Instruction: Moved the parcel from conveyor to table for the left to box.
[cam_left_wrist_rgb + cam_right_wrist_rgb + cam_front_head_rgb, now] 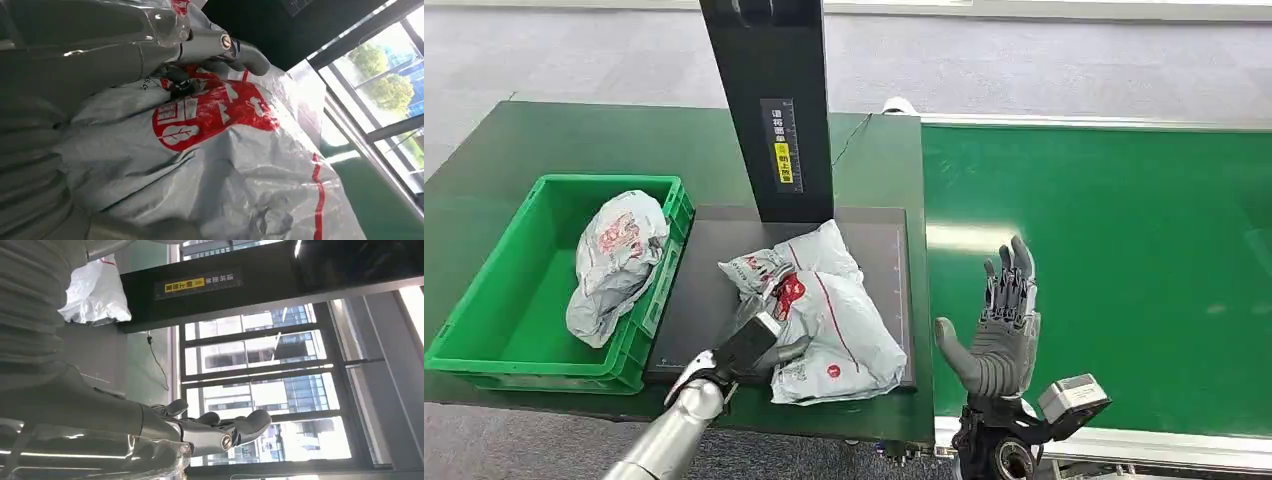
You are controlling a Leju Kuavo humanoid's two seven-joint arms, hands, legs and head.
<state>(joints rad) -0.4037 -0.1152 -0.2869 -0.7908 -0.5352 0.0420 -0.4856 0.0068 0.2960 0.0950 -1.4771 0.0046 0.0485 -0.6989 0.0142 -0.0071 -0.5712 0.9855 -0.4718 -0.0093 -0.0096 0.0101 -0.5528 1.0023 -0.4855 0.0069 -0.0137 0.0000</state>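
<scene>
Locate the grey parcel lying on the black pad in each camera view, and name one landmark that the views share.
Head view: grey parcel at lower centre, on the black pad, left hand on it.
Left wrist view: it spreads across the frame.
Right wrist view: its white end near the upper left corner.
Shared landmark: black post.

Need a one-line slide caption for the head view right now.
Left hand grips the grey parcel on the black mat beside the green box; right hand open over the conveyor.

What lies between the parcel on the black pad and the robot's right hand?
In the head view, only bare black pad, the green table's edge and the conveyor's edge separate the parcel from the right hand.
</scene>
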